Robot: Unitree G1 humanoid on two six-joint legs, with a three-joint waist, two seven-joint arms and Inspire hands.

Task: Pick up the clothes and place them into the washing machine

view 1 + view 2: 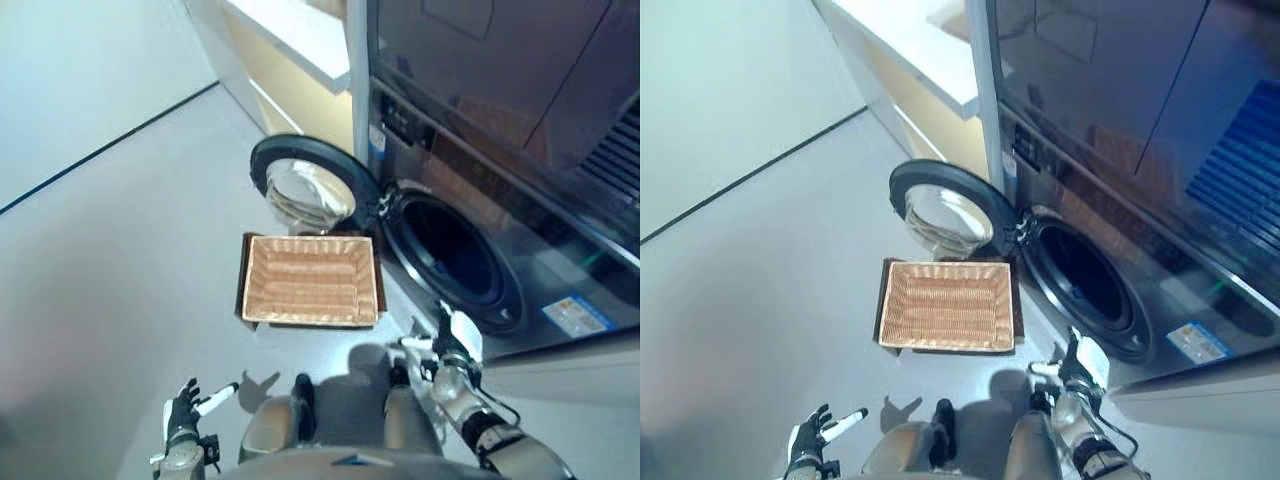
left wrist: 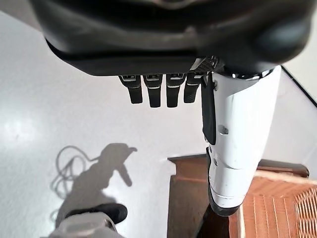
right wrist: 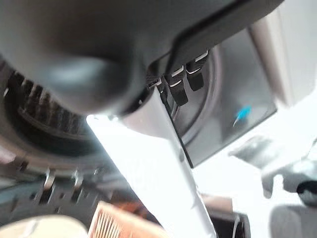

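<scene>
Facing one washing machine point(image 1: 500, 200) sits one wicker basket point(image 1: 309, 281).

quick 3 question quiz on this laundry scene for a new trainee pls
1. True or false: the washing machine door is shut.
2. What lies in the wicker basket right now?
A. a heap of clothes
B. nothing visible
C. a bottle
3. Fill in: neither the left hand nor the right hand is holding any ____.

Key
1. False: the round door stands swung open beside the dark drum.
2. B: only its woven bottom shows.
3. Clothes: both hands show relaxed fingers with nothing in them, low in the head views.
</scene>
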